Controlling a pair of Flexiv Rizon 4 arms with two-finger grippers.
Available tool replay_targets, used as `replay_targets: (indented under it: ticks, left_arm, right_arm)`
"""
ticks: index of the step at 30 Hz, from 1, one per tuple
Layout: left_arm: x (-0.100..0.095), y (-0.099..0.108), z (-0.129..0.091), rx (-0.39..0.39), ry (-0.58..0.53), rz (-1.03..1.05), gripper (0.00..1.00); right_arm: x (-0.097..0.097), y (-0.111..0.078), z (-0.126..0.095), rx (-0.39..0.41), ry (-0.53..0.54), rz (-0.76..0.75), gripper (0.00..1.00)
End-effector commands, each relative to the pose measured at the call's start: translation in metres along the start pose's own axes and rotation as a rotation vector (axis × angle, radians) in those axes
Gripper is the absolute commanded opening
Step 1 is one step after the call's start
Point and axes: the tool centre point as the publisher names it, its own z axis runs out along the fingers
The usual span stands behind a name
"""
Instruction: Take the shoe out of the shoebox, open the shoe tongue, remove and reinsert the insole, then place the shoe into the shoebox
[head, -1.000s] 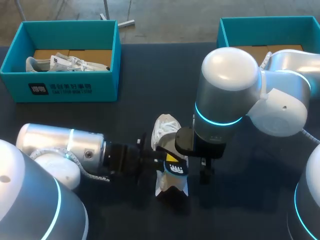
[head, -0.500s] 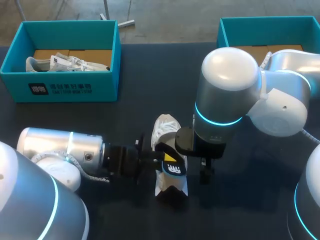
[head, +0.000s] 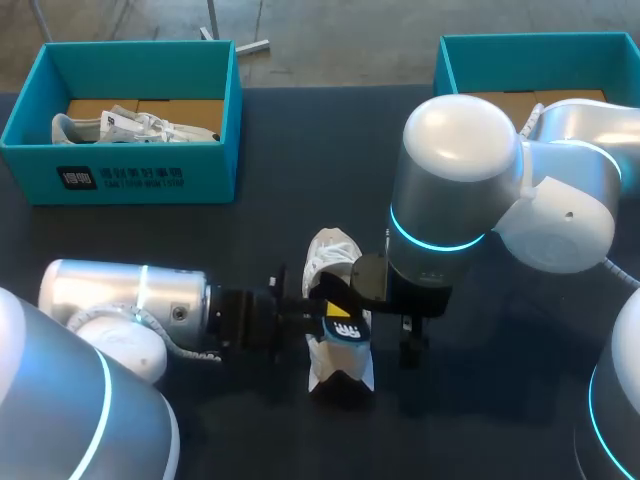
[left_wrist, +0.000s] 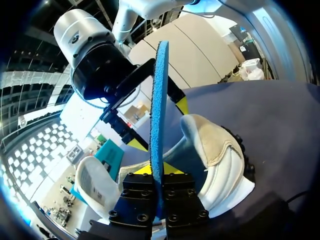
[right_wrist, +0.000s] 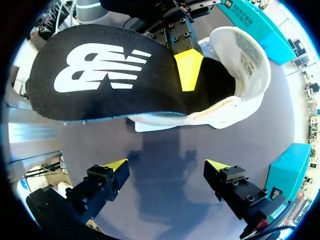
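A white shoe (head: 330, 262) lies on the dark table with its opening toward the arms. My left gripper (left_wrist: 159, 170) is shut on the insole (left_wrist: 160, 100), whose blue edge stands upright between its fingers. In the right wrist view the insole (right_wrist: 105, 75) shows its black face with a white logo, held just above the shoe (right_wrist: 240, 70). My right gripper (right_wrist: 165, 167) hangs open over bare table beside the shoe, touching nothing. In the head view the insole (head: 342, 332) sits at the shoe's near end, under my right arm (head: 450, 190).
A teal shoebox (head: 120, 178) at the back left holds another white shoe (head: 130, 126). A second teal shoebox (head: 530, 44) stands at the back right, partly behind my right arm.
The left gripper has drawn the insole slightly down and sideways at the shoe's near end. The right arm has stayed in place.
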Motion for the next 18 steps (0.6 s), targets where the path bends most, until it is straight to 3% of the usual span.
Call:
replay_targets:
  ticks: [1, 3, 7, 18]
  left_arm:
    - [-0.001, 0.002, 0.005, -0.005, 0.000, -0.002, 0.00]
    - [0.000, 0.000, 0.004, 0.005, -0.001, -0.006, 0.00]
    - [0.000, -0.010, 0.000, 0.025, -0.002, -0.008, 0.24]
    - [0.001, -0.039, -0.009, 0.048, 0.009, 0.018, 0.20]
  right_arm:
    - [0.000, 0.001, 0.002, -0.001, -0.001, 0.001, 1.00]
    - [0.000, 0.001, 0.002, -0.001, -0.001, 0.001, 1.00]
    - [0.000, 0.001, 0.002, -0.001, -0.001, 0.001, 1.00]
    - [0.000, 0.001, 0.002, -0.001, -0.001, 0.001, 1.00]
